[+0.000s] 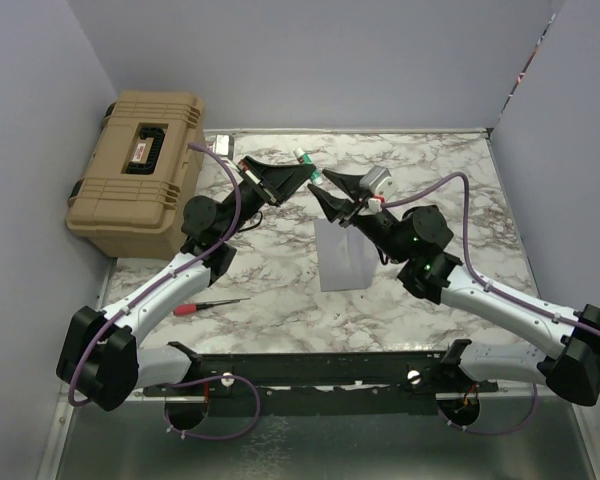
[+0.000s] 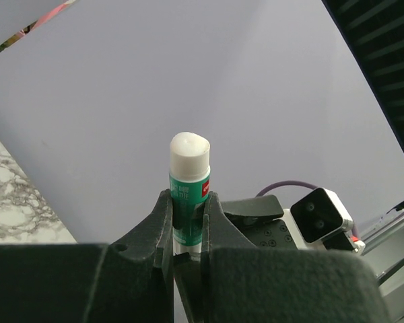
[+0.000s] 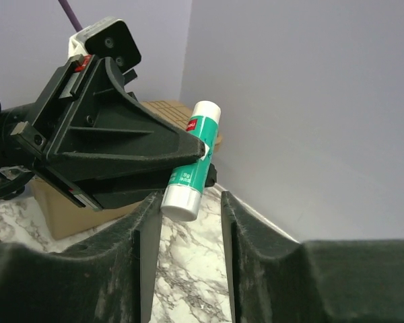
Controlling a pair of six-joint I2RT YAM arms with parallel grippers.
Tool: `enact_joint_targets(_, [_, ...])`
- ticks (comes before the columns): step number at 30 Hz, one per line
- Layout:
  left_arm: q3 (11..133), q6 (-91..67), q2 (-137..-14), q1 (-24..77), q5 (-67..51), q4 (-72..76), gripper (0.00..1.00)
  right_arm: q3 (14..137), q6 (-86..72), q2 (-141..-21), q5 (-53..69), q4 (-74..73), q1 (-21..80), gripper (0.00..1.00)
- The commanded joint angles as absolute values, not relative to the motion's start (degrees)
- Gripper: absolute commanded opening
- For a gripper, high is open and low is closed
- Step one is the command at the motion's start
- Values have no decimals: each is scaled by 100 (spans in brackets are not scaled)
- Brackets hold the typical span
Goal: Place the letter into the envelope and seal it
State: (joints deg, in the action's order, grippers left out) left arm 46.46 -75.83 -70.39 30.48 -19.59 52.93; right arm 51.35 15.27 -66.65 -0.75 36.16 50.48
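The left gripper (image 2: 188, 225), right up at the lens, is clamped on the middle of the glue stick (image 2: 189, 182) above the far-middle of the table (image 1: 460, 200). The right gripper (image 3: 187, 222) is partly open, with the stick's white end lined up between its fingers. The envelope (image 1: 345, 258) lies flat mid-table and there's no letter showing anywhere, so my worry is an off-centre pinch or hard tug levering the stick loose so it drops.

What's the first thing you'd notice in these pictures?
The green and white glue stick jumps out first, pinched in the left gripper and held up in the air over the middle of the table. The right gripper is open right beside its bottom end. At the back left sits a big tan case, and a grey envelope lies flat on the marble table below the grippers.
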Motion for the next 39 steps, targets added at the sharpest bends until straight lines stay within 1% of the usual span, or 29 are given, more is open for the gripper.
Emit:
enact_joint_targets(1, [4604, -7515, -6899, 3063, -2057, 5432, 0, 5193, 1338, -6697, -222, 3806, 5045, 31])
enact_joint_targets(3, [4604, -7503, -6893, 3061, -2072, 5432, 0, 5220, 1196, -6689, -298, 3806, 5045, 16])
enact_joint_targets(4, [4595, -7487, -6884, 3062, -2072, 5432, 0, 5246, 1034, -6682, -395, 3784, 5045, 10])
enact_joint_targets(8, [4373, -7327, -6694, 3059, -1839, 5689, 0, 5980, -765, -6576, -697, 2647, 5045, 1])
enact_joint_targets(10, [4248, -7179, -6574, 3061, -1692, 5963, 0, 6248, -1725, -6501, -763, 2214, 5045, 1])
enact_joint_targets(12, [4197, -7035, -6529, 3063, -1629, 6294, 0, 6279, -2492, -6373, -650, 2194, 5041, 1])
enact_joint_targets(19, [4291, -6488, -6745, 3059, -1895, 7327, 0, 5969, -5438, -5948, -702, 2237, 5020, 1])
enact_joint_targets(25, [4407, -6280, -6911, 3063, -2195, 7742, 0, 5319, -7523, -5846, -307, 3191, 4903, 1])
enact_joint_targets(28, [4413, -6331, -6957, 3059, -2221, 7884, 0, 5083, -8206, -5906, -156, 3576, 4858, 0])
enact_joint_targets(30, [4397, -6379, -6973, 3059, -2175, 7910, 0, 4983, -8364, -5953, -67, 3809, 4835, 1])
enact_joint_targets(31, [4390, -6396, -6978, 3059, -2142, 7914, 0, 4963, -8276, -5965, -62, 3892, 4834, 5])
enact_joint_targets(32, [4380, -6446, -6986, 3060, -2106, 7911, 0, 4964, -8039, -5951, -69, 3950, 4834, 16])
enact_joint_targets(35, [4338, -6636, -7003, 3059, -1926, 7824, 0, 5118, -6448, -5829, -36, 3765, 4834, 57])
enact_joint_targets(36, [4334, -6705, -7005, 3059, -1882, 7761, 0, 5217, -5754, -5779, 44, 3608, 4834, 64])
enact_joint_targets(37, [4329, -6772, -7005, 3059, -1840, 7685, 0, 5299, -4817, -5748, 246, 3520, 4834, 69])
enact_joint_targets(39, [4318, -6889, -7005, 3059, -1766, 7528, 0, 5543, -3312, -5758, 501, 3088, 4834, 73])
